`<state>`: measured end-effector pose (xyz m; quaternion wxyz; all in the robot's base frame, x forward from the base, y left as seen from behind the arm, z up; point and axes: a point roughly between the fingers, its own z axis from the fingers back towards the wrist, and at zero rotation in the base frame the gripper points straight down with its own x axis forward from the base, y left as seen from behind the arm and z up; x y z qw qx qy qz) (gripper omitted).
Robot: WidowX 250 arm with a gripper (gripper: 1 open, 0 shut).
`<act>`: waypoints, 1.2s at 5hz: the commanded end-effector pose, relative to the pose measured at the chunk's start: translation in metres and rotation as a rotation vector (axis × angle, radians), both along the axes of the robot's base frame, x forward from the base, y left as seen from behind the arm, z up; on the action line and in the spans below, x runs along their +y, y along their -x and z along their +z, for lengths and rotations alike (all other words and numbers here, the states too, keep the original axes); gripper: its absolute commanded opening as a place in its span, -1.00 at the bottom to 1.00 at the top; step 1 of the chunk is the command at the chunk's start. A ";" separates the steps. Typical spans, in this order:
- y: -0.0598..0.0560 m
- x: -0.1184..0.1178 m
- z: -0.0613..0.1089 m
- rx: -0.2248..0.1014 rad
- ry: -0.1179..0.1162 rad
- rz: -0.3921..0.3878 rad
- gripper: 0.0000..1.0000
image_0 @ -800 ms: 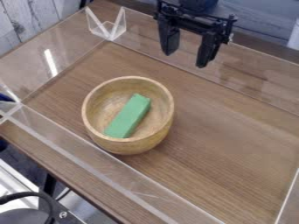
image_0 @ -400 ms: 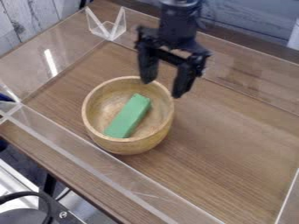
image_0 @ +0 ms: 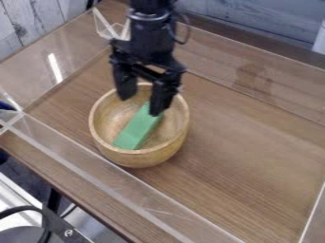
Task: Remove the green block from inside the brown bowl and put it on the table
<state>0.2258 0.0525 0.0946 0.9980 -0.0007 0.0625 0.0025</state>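
Observation:
A bright green block (image_0: 137, 129) lies slanted inside the brown bowl (image_0: 176, 142), a round tan wooden bowl resting on the wood-grain table (image_0: 254, 133). My black gripper (image_0: 144, 96) points down over the bowl's far side, open, with its right finger in front of the upper end of the block and its left finger off to the block's left. Nothing is gripped; whether the fingers touch the block I cannot tell. The block's top end is partly hidden behind the right finger.
Clear acrylic walls (image_0: 76, 185) edge the tabletop on all sides, with a clear bracket (image_0: 117, 27) at the back left corner. Bare wood lies to the right of the bowl.
The gripper has travelled from the back right down and leftward to the bowl, staying open. Block and bowl have not moved.

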 end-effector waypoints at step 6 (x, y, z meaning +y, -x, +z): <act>-0.002 0.022 -0.032 -0.130 0.041 0.010 1.00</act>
